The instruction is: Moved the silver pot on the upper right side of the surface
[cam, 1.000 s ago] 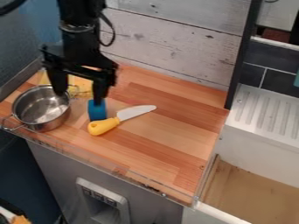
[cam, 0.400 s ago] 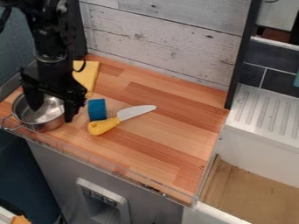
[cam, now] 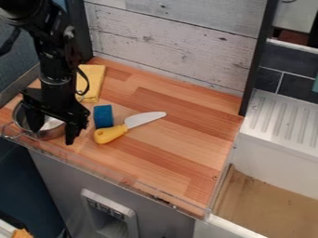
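Though near the pot (cam: 43, 135), blue object (cam: 103, 117) just beside knife (cam: 130, 124).

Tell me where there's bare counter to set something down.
Bare wood lies right of the knife, toward the ribbed white ledge, and between knife and plank wall. The left is crowded: silver pot, gripper, blue object, yellow cloth.

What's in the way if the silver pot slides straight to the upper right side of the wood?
The blue block stands right of the pot, and the yellow-handled knife lies past it. Both look in the way of a straight slide.
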`<action>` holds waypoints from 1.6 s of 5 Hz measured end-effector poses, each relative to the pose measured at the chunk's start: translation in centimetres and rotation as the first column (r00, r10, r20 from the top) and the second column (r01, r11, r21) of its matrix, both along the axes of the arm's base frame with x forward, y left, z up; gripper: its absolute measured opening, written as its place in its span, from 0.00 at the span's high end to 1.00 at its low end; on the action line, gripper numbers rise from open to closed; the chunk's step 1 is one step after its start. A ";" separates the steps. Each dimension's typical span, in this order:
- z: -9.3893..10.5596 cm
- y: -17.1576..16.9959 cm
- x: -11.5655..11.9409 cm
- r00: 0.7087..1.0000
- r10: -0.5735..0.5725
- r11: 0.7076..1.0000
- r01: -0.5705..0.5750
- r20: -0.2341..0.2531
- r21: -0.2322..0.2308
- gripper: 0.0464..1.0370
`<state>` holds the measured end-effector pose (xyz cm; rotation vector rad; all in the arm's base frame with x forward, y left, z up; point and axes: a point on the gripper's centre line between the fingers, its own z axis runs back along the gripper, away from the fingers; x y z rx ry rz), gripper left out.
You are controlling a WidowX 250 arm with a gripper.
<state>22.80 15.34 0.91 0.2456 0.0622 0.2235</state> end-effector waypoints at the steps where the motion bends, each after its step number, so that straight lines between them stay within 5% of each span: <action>1: -0.9 0.4 0.6 1.000 -0.011 1.000 0.011 -0.010 0.000 0.04; 4: -0.9 1.3 1.3 1.000 -0.015 1.000 0.015 0.000 0.008 0.10; 6: -1.0 1.4 1.7 1.000 -0.019 1.000 0.019 0.017 0.005 0.69; 8: -0.7 1.6 2.1 0.999 -0.025 1.000 0.025 0.022 0.009 0.97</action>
